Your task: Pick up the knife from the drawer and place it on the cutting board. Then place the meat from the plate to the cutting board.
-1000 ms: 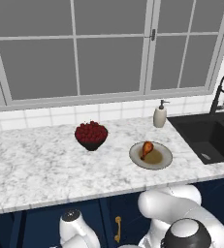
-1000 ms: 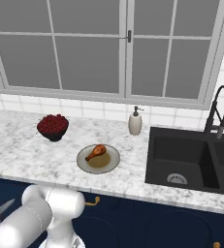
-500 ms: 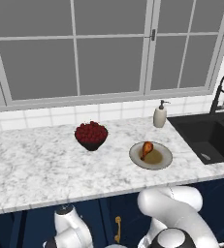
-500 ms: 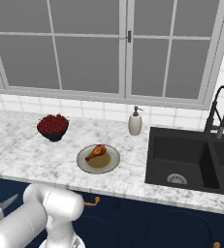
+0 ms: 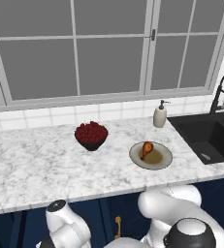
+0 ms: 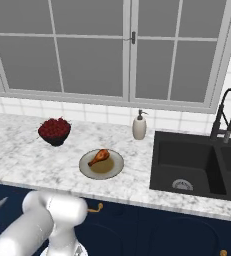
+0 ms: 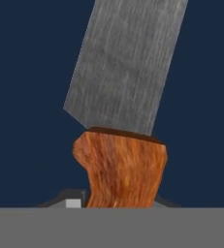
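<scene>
Clamping on the knife (image 7: 123, 116), the hand (image 7: 120, 201) is gripping the orange-brown wooden handle low down, with the grey blade running away from it toward 12 o'clock in the hand view, tilted a little toward 1 o'clock, against the dark blue of the drawer. Both finger tips are barely peeking out beside the handle's base, so the hold looks short and near the butt end; that is a judgement, since most of the contact is hidden.

To do this step well, the hand should be lifting straight and slowly, keeping the blade from swinging or catching the drawer's edge, and checking that the handle is not slipping.

In the right base view a slim grey point at 8 o'clock may be the blade tip. On the marble surface (image 5: 31, 164) the meat (image 5: 146, 149) is lying on the plate (image 5: 163, 161), at about 4 o'clock from the bowl of berries (image 5: 90, 135). I cannot tell where the cutting board is, so the carry needs planning once it is found.
</scene>
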Motion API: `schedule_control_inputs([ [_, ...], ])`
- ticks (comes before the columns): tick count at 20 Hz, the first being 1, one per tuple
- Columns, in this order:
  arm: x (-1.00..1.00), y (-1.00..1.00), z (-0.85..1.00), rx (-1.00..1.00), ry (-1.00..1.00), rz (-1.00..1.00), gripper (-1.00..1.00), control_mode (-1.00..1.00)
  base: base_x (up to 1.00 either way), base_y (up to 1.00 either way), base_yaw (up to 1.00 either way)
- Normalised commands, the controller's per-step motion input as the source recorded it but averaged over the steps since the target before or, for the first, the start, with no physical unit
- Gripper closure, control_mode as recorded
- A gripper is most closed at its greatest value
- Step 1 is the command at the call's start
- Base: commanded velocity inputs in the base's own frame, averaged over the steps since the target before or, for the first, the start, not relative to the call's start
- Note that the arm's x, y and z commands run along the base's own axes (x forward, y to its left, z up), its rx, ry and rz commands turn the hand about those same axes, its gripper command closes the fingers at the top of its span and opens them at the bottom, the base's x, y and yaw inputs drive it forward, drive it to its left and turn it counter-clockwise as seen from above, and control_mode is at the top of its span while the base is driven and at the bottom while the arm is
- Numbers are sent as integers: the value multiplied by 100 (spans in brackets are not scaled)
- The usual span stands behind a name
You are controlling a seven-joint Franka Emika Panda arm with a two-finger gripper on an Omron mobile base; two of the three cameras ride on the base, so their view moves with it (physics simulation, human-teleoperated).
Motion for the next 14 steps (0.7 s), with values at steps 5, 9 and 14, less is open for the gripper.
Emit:
schedule_control_inputs([
  [5,-82,0,100,0,-11,3,100,-100,0,0,0],
  [9,-81,-31,100,0,-25,0,100,-100,0,0,0],
  [14,-29,-70,100,8,-22,0,100,-100,0,0,0],
])
